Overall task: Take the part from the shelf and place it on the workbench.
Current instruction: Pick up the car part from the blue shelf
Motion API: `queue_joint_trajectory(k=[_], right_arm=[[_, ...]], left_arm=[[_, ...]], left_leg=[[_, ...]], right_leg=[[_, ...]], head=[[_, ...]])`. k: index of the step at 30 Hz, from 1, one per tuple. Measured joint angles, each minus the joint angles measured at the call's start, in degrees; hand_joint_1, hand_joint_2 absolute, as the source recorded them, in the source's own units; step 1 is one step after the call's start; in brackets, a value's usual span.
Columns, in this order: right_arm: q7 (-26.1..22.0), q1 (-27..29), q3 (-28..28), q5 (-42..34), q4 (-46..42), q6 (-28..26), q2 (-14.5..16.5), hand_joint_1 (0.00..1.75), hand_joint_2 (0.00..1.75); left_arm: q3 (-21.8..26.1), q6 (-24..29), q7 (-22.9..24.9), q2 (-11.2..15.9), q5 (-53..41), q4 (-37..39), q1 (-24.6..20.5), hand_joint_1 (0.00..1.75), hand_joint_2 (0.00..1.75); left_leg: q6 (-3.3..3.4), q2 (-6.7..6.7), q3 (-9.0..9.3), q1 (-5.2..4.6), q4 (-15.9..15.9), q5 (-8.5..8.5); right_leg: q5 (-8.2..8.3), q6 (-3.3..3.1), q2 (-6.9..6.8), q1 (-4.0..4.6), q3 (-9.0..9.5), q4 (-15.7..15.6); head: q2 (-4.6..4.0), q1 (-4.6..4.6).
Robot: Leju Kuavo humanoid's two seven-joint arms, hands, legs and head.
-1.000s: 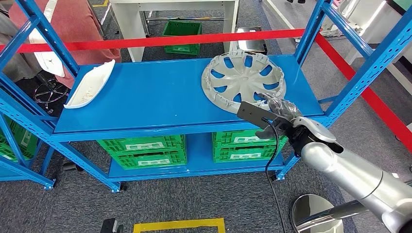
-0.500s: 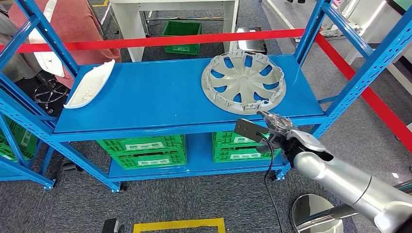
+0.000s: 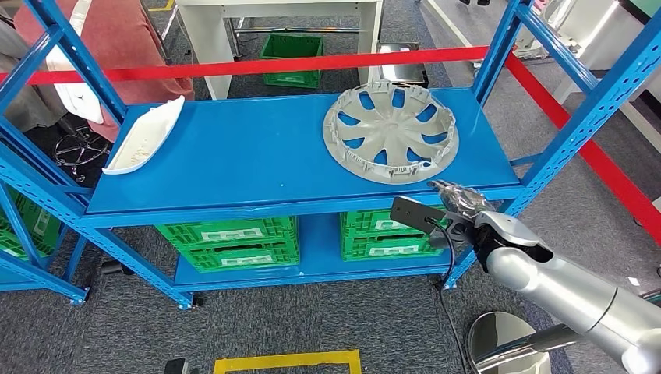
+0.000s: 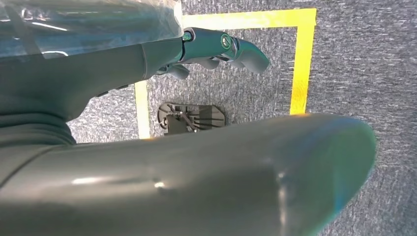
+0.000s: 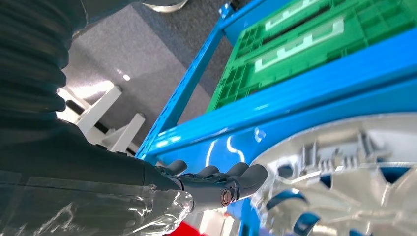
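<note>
Although the part, a grey wheel cover [image 3: 390, 133], is meant for the workbench, it is seen lying flat on the upper deck of the blue shelf [image 3: 257, 160], towards the right end and close to the front edge, where it can be reached from the aisle. The right hand [image 3: 460, 204] is held just in front of that edge, beside the cover's near rim but apart from it; in the right wrist view its fingers [image 5: 231, 178] are extended side by side and nothing is gripped. A grasp is judged not yet made. The left hand [image 4: 219, 49] is hung over the carpet by a yellow floor marking [image 4: 300, 64], fingers loosely curled and nothing held. A white curved panel [image 3: 146, 135] is left at the shelf's far left end.
</note>
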Motion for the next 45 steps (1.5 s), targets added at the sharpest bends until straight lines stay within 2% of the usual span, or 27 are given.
queue_joint_trajectory(k=[6, 16, 24, 39, 45], right_arm=[[0.0, 0.7, -1.96, 1.72, -1.23, 2.07, -1.72, 0.0, 1.75], [0.01, 4.13, -9.54, 3.34, -1.92, 5.46, -4.88, 0.0, 1.75], [0.0, 4.08, -10.28, 2.11, -1.91, 5.78, -6.03, 0.0, 1.75], [-0.7, -1.12, -6.58, -1.32, 1.38, 0.76, -5.09, 0.0, 1.75], [-0.85, -2.27, -5.81, -1.75, 3.48, -4.98, -4.29, 0.0, 1.75]], left_arm=[[-0.02, -0.58, -0.81, -0.37, 1.05, 0.03, 0.64, 0.0, 0.0], [-0.81, -0.82, 0.57, -1.73, 1.82, 0.13, 1.99, 0.0, 0.0], [-1.78, -1.19, 1.01, -2.14, 1.2, 0.13, 1.9, 0.0, 0.0], [-4.51, -1.41, 2.25, -2.57, 0.21, 0.13, 0.72, 0.0, 0.0], [-5.48, -1.28, 2.43, -2.79, 0.21, 0.13, 0.48, 0.0, 0.0]], left_leg=[[0.0, 0.0, 0.01, 0.0, 0.0, 0.0], [0.03, 0.0, 0.0, -0.02, 0.0, -0.02], [0.03, 0.0, 0.01, -0.02, 0.0, -0.02], [0.03, -0.01, 0.0, -0.02, 0.0, -0.02], [0.03, -0.01, 0.0, -0.02, 0.0, -0.01]], right_leg=[[0.0, 0.0, -0.01, 0.0, 0.01, 0.0], [0.0, 0.01, -0.01, -0.02, 0.02, -0.05], [0.01, 0.01, -0.01, -0.02, 0.03, -0.05], [0.01, 0.01, -0.03, -0.02, 0.07, -0.04], [0.01, 0.01, -0.04, -0.02, 0.07, -0.04]], head=[[0.0, 0.0], [0.0, 0.0], [0.0, -0.01], [0.0, 0.0], [0.0, 0.0]])
